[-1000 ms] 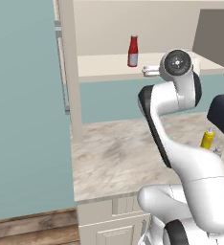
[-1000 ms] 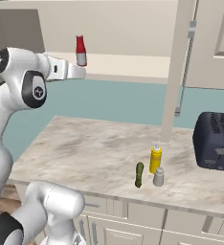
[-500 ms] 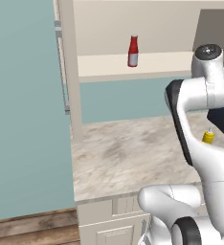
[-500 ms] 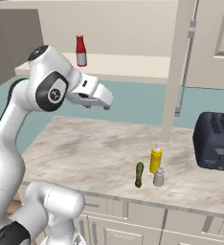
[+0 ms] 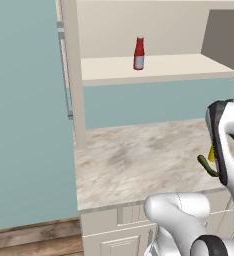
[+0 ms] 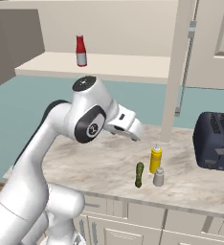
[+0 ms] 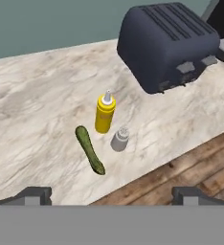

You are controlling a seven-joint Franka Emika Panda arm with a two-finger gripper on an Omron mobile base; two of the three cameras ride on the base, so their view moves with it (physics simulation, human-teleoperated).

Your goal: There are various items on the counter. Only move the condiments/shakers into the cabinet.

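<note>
Worktop: marbled beige-grey stone counter (image 7: 37, 105), off-white panelled fronts below.
Yellow squeeze bottle (image 7: 105, 113): smooth, pointed nozzle, upright near the front edge.
Grey shaker (image 7: 119, 139): short, just beside it.
Green vegetable (image 7: 89, 149): long, dark, lying flat.
Red bottle (image 6: 81, 50): white label, on the cabinet's cream shelf (image 6: 128, 65).
Toaster (image 7: 167, 44): dark, boxy.
Gripper (image 7: 112, 194): jaws wide apart, empty, above the counter.
</note>
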